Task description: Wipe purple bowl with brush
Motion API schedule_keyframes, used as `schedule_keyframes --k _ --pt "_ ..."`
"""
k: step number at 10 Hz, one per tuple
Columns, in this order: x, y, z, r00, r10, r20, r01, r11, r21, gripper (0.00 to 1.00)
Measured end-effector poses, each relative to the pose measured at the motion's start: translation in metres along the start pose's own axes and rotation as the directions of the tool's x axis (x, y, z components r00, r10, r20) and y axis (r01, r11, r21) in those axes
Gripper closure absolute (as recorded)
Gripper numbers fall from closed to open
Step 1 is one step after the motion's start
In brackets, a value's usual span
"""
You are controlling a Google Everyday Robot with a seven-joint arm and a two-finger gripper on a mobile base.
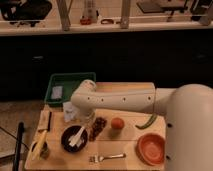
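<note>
The purple bowl [73,139], dark and glossy, sits on the left part of the wooden table [130,95]. The pale cream brush [77,136] lies slanted inside it, with its upper end pointing up and right toward the arm. My gripper [86,120] hangs from the white arm [115,102] just above the bowl's upper right rim, close to the brush's upper end. Whether it holds the brush is hidden by the wrist.
A green tray [67,85] stands at the back left, with a white object [69,111] in front of it. Dark berries [99,126], a round orange fruit [117,123] and a green chili [146,121] lie mid-table. An orange bowl [151,148], a fork [107,157] and a yellow-handled tool [40,145] lie in front.
</note>
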Motion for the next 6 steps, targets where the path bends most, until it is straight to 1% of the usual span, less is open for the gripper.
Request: schedule_keyframes --k 2,4,5,6 --pt "0.011 -0.008 -0.001 1.0 -0.002 -0.025 0.002 1.0 -0.015 1.0" --pt "0.022 -0.022 -0.002 0.998 -0.02 -0.053 0.018 0.999 -0.03 1.0" --pt "0.018 -0.032 -0.003 0.998 -0.037 -0.055 0.036 0.999 -0.027 1.0" --pt "0.015 -0.036 -0.003 0.998 -0.045 -0.053 0.044 0.999 -0.024 1.0"
